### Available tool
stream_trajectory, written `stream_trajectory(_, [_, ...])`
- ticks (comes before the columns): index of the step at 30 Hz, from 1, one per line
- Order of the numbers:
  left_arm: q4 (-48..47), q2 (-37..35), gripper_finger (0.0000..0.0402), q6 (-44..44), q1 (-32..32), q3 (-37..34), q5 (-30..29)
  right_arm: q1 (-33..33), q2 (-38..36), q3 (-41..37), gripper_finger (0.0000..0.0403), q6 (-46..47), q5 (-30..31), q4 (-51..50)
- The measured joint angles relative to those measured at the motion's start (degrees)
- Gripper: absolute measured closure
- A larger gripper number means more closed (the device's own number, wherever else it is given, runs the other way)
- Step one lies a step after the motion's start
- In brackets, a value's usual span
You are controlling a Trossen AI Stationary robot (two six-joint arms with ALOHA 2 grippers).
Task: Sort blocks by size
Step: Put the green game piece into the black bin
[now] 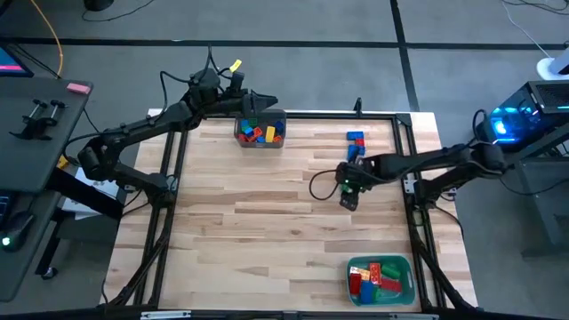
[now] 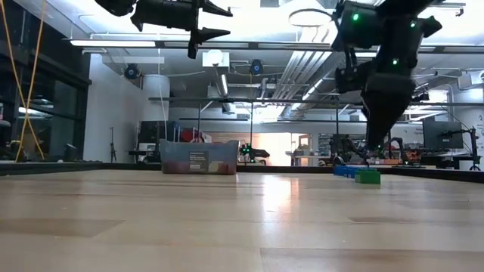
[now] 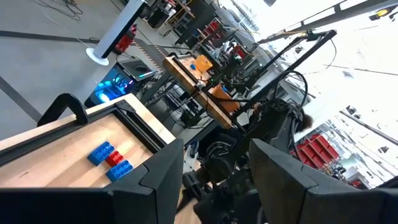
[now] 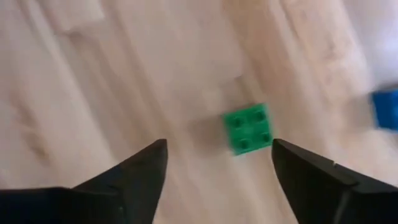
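Right arm stretched in from the table's right edge, its right gripper (image 4: 217,163) poised above the pale wooden tabletop (image 1: 267,213), jaws spread wide and empty. Small green square studded plastic brick (image 4: 248,128) flat on the wood beyond the fingertips, between their lines, untouched. Blue and red studded bricks (image 1: 356,139) near the far edge. Left gripper (image 3: 214,171) parked high over the dark grey bin of mixed bricks (image 1: 260,132), jaws parted, holding nothing. More bricks in the teal tray (image 1: 404,265).
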Motion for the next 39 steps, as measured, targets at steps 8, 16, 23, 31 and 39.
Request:
stream_trajectory(8, [0.0,0.0,0.0231,0.9,-0.1,0.0,0.0,-5.6,6.0,0.0,0.0101,-15.7,0.0,1.3])
stream_trajectory(16, [-0.5,0.0,0.0231,4.5,-0.2,0.0,0.0,-8.8,10.1,0.0,0.0100,-19.6,-0.7,1.4])
stream_trajectory(23, [-0.7,0.0,0.0231,4.6,-0.2,0.0,-0.2,-8.8,10.1,0.0,0.0100,-21.7,-0.7,3.3])
stream_trajectory(31, [-0.9,0.0,0.0231,4.6,-0.2,0.0,-0.2,-8.7,10.1,0.0,0.0100,-21.1,-0.7,3.1])
stream_trajectory(39, [-0.9,0.0,0.0231,4.7,-0.2,0.0,-0.2,-8.7,10.1,0.0,0.0100,-20.4,-0.7,3.1])
